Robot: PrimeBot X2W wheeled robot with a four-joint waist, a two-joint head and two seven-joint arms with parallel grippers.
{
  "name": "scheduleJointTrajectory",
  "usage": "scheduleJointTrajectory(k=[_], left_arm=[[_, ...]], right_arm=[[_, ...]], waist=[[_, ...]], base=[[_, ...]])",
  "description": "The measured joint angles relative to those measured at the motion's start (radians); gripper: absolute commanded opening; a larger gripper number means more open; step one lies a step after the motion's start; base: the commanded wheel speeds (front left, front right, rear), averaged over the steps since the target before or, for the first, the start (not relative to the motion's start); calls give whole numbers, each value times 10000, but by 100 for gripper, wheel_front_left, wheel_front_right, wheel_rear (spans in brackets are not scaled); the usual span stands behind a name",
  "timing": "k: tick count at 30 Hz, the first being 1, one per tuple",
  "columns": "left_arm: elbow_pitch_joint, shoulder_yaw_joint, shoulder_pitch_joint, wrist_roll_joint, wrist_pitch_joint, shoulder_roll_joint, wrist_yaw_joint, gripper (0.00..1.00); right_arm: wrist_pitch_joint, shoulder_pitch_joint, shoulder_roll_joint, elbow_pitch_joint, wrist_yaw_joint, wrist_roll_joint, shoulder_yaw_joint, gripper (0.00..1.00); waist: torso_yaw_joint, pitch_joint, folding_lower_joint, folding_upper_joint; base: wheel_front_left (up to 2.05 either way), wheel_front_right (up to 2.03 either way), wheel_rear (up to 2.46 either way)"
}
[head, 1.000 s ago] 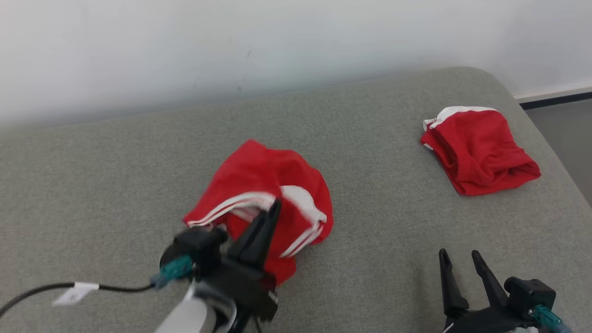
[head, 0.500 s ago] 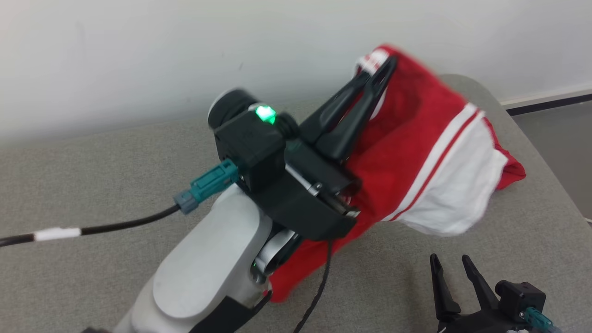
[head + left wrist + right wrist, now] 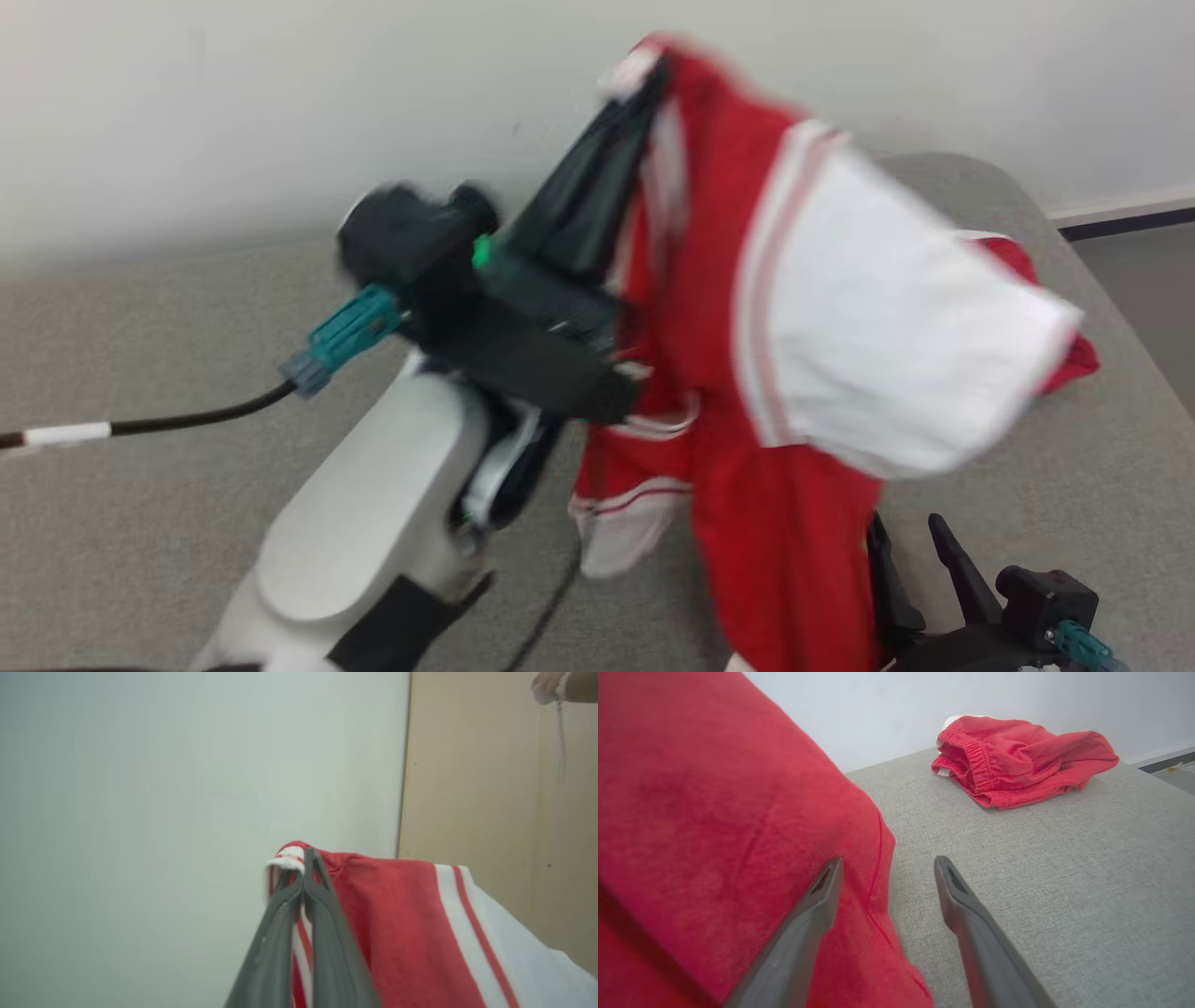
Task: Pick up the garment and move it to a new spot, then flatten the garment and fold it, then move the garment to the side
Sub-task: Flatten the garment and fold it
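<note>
Left tool (image 3: pixel 304 868): closed on the striped edge of the red-and-white jersey shirt (image 3: pixel 728 280).
Right tool (image 3: pixel 888 868): open, empty, 5 o'clock.
Risk: tiny pinch; shirt may slip or snag the right tool.

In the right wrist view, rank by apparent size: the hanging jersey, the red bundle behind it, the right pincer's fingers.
1. jersey: largest, though it hangs close to the camera.
2. red bundle and fingers of the right pincer: about alike, unranked.
</note>
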Motion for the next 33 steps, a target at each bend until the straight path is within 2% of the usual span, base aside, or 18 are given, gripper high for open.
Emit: scheduleJointTrajectory(k=[4,10,19,20,21,22,28,31,33], left_arm=[[1220,244,1246,67,-102,932,370,0],[2769,1041,2588,-362,-516,1611,750,0],[3956,2518,3102,-608,-865,1870,1104,0],[4034,2658,3158,-608,-871,1868,1135,20],[4094,2824,3245,-604,-880,1852,1177,45],[4117,2999,3322,-602,-880,1814,1183,100],[3802,4046,4028,-295,-892,1436,1306,100],[3200,4520,4479,224,-892,1145,1335,100],[2623,4796,4811,656,-892,890,1198,100]], right_arm=[[-65,-57,12,38,0,35,-35,100],[-54,-221,6,35,0,-35,-65,100],[104,-275,8,-98,0,-196,-10,100],[144,-280,8,-117,0,-224,-12,100],[173,-284,8,-142,0,-232,-13,100],[186,-284,6,-180,0,-242,-31,100],[849,-254,4,-449,0,-456,-75,100],[1411,-217,6,-663,0,-583,36,100],[1827,-182,8,-784,0,-631,102,100]], waist=[[240,112,0,0],[619,310,1,0],[929,515,1,1],[925,522,1,1],[921,527,1,0],[919,537,0,0],[995,604,1,0],[1095,642,1,0],[1188,662,1,0]], base=[[0,0,0],[0,0,0],[0,0,0],[0,0,0],[0,0,0],[0,0,0],[0,0,0],[0,0,0],[0,0,0]])
